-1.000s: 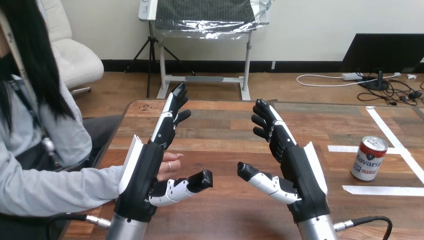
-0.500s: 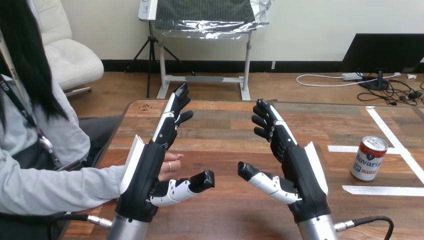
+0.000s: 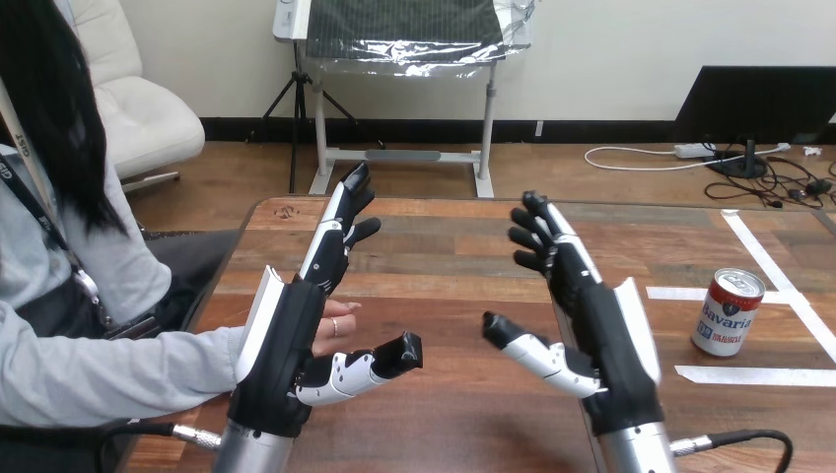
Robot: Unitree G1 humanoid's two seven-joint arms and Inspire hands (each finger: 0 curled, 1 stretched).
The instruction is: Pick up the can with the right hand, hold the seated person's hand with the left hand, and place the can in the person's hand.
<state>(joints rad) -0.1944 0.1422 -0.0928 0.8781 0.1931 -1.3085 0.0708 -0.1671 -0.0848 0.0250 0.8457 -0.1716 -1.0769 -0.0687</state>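
Here, both spread: left robot hand [image 3: 286,350] masks, perhaps touches, person's hand [image 3: 336,325]; right robot hand [image 3: 603,335], can [image 3: 728,312] apart.

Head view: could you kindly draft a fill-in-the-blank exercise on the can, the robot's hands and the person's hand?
The can stands ___ on the table.
The right hand is ___, its fingers straight, apart from the can.
The person's hand rests on the table beside the left hand, at the view's ___ side.
Missing words: upright; open; left.
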